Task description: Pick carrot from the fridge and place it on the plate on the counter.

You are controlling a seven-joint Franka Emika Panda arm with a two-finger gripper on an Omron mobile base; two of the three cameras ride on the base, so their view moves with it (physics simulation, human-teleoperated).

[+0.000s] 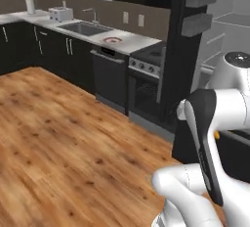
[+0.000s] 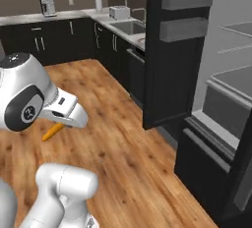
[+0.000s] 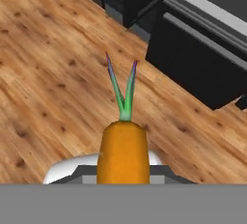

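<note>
My gripper (image 2: 59, 125) is shut on the carrot (image 2: 50, 133), held in the air over the wooden floor beside the white arm. In the hand view the carrot (image 3: 123, 150) fills the space between the fingers, its green stalks pointing away from the hand. A sliver of the orange carrot (image 1: 216, 135) shows beside the arm's dark link. The fridge (image 2: 231, 79) stands open on the right with its dark door (image 2: 172, 50) swung out and light grey shelves inside. The plate (image 1: 113, 39) lies on the white counter (image 1: 134, 44) to the right of the sink.
Along the counter stand a sink (image 1: 84, 28), a toaster (image 1: 60, 13) and a paper towel roll (image 1: 30, 4). A stove (image 1: 149, 57) lies between the plate and the fridge door (image 1: 183, 74). Wooden floor (image 1: 63, 138) stretches to the left.
</note>
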